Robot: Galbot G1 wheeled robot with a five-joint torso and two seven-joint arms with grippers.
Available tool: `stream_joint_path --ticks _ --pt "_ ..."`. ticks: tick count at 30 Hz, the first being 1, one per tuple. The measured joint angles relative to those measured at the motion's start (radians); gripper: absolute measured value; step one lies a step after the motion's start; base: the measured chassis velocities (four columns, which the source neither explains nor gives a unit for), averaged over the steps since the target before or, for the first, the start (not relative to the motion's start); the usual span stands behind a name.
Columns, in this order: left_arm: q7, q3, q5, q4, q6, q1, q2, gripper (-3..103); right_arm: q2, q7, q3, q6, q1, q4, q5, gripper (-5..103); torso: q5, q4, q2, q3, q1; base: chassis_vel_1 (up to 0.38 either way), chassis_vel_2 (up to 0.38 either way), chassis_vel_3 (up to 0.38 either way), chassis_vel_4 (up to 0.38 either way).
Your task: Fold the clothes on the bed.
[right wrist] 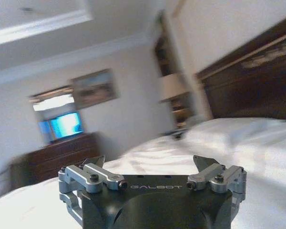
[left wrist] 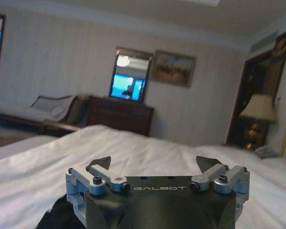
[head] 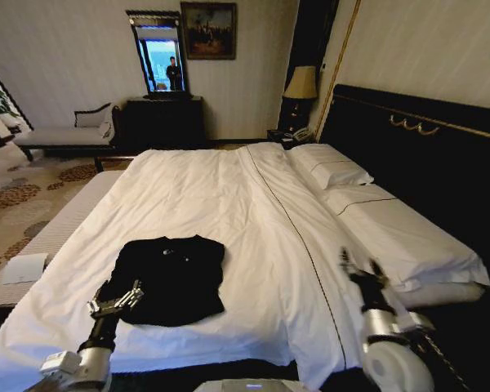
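While the big bed [head: 253, 220] sits with its white cover smooth, the black T-shirt [head: 173, 278] lies flat on the near left part of it, close to the bed's front edge. It is partly folded into a dark square shape. The left gripper [head: 117, 300] is right at the near left edge of the shirt, low over the cloth, and its fingers are spread apart with nothing between them. In the left wrist view the left gripper [left wrist: 154, 167] has a bit of black cloth [left wrist: 57, 217] showing just under it. The right gripper [head: 361, 266] is up over the right side of the bed, well apart from the shirt. Its fingers are spread wide too, holding nothing, as the right wrist view [right wrist: 150, 163] shows.
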State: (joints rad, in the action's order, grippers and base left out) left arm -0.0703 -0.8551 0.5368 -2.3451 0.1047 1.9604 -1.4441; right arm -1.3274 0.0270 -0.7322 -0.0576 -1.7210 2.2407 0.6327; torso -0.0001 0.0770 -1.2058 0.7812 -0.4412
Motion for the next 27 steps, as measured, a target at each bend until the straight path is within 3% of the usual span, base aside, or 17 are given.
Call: stream_joint_path --ticks 6,10,14,21,27 --pt "-0.006 0.013 -0.02 -0.036 0.0 0.003 0.015 100 0.048 0.066 0.019 -0.045 0.006 -0.025 -0.058 100 0.0 0.0 0.0 0.0 0.0 0.0 0.0 0.0 0.0" --pt "-0.013 0.061 -0.099 -0.078 -0.044 0.005 0.017 100 0.083 0.184 -0.005 -0.131 -0.005 -0.068 -0.177 100 0.0002 0.0 0.0 0.0 0.0 0.0 0.0 0.0 0.0" --pt "-0.014 0.089 -0.141 -0.088 -0.068 0.001 0.012 100 0.071 0.236 -0.01 -0.163 -0.02 -0.075 -0.248 100 0.0002 0.0002 0.0 0.0 0.0 0.0 0.0 0.0 0.0" --pt "-0.014 0.107 -0.167 -0.063 -0.051 0.008 -0.004 100 0.04 0.254 0.005 -0.161 -0.031 -0.076 -0.267 100 0.0 0.0 0.0 0.0 0.0 0.0 0.0 0.0 0.0" --pt "-0.006 0.081 -0.131 -0.045 -0.031 0.009 -0.007 100 0.016 0.24 -0.002 -0.152 -0.025 -0.084 -0.26 100 0.0 0.0001 0.0 0.0 0.0 0.0 0.0 0.0 0.0"
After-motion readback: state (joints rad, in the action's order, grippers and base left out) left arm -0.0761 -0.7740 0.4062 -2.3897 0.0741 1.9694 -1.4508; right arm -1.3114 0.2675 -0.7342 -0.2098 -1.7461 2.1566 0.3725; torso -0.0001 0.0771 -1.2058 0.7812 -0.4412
